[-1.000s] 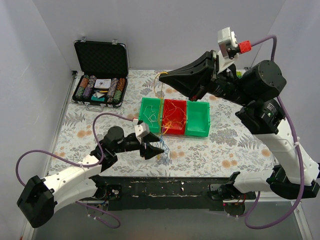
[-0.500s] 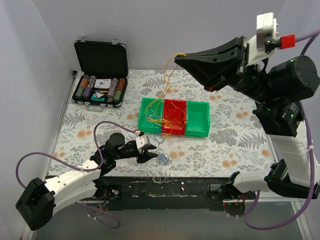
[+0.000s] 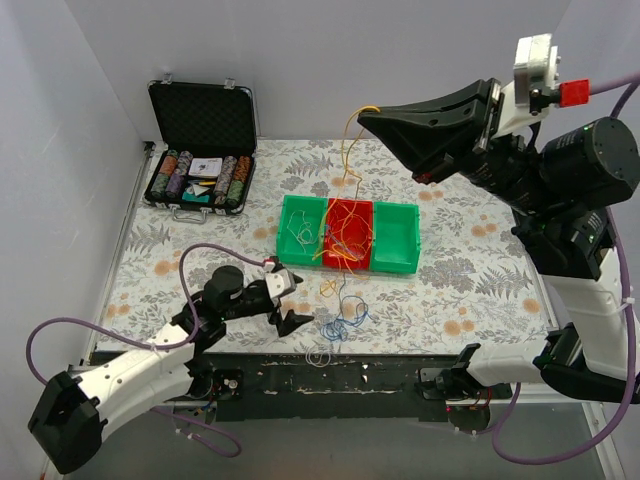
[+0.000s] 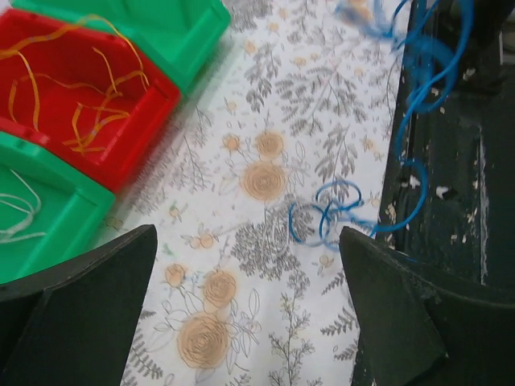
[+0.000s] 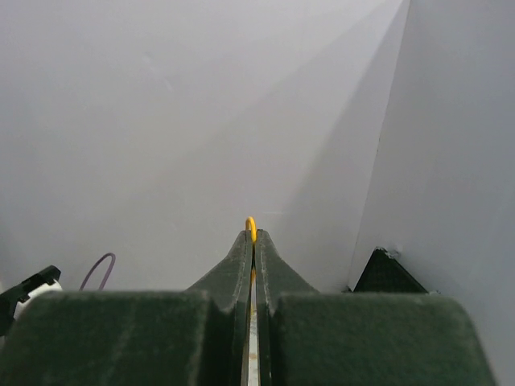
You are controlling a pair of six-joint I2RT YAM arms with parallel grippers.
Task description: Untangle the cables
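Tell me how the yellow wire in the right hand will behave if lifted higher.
Probably floppy: the yellow wire hangs in loose curves from the right hand to the red bin. Likely very light, being so thin. It may snag, since its lower loops lie bunched in that bin.

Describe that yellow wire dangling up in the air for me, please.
It is a very thin, flexible yellow wire, seemingly plastic-coated. Its top is pinched between the shut fingers of the right end effector, high above the table, a small loop poking past the tips. It hangs down, wavy, into the red bin among other yellowish strands; its lower end cannot be made out.
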